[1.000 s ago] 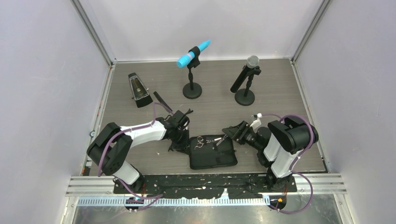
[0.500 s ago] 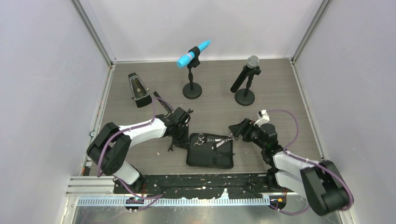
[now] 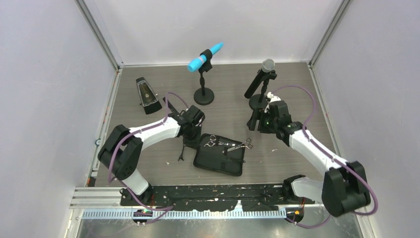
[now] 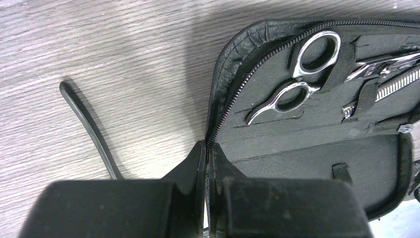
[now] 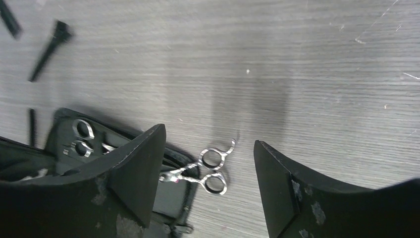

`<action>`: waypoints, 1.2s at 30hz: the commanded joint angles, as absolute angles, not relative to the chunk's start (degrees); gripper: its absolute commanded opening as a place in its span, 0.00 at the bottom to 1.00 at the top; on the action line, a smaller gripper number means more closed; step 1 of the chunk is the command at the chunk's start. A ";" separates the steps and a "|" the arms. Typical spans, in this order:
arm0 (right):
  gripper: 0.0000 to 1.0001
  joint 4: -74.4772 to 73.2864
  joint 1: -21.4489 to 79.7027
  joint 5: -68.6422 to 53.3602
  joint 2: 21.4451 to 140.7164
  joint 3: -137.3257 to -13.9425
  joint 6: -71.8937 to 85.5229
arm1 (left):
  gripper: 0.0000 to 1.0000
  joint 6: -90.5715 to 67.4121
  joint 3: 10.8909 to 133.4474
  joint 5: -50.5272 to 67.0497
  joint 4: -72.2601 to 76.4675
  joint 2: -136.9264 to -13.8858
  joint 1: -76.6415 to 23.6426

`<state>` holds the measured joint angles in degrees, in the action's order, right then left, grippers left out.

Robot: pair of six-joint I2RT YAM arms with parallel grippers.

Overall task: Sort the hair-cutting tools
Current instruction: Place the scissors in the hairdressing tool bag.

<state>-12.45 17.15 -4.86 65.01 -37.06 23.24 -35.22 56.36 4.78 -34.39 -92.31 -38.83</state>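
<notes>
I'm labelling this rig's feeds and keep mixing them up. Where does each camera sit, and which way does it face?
Top external: above and behind, looking down on the table; the left arm and right arm show.
Left wrist: low over the zip case, its shut fingers pinching its edge.
Right wrist: looking down past its open fingers at loose scissors.
Shared: both wrist views show the strapped scissors.

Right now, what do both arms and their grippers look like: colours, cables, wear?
Both the left arm and the right arm have white link shells between bulky black joints, and each trails a looping purple cable. The left gripper and right gripper are matte black with wedge-shaped fingers. The right gripper's fingers show pale scuffs and flecks.
</notes>
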 commanded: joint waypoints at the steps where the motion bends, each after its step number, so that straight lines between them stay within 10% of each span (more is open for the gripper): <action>1: 0.72 -25.76 17.23 -6.40 71.93 -42.60 15.73 | 0.00 -33.07 57.42 3.07 -34.88 -92.93 -38.43; 36: 0.26 -19.40 32.73 -12.91 73.88 -36.42 32.19 | 0.00 -37.95 52.21 6.58 -30.03 -88.86 -38.35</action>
<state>-22.39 31.11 -13.43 76.82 -36.10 26.87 -35.90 52.75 5.19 -33.08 -92.23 -38.59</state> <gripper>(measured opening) 0.296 0.025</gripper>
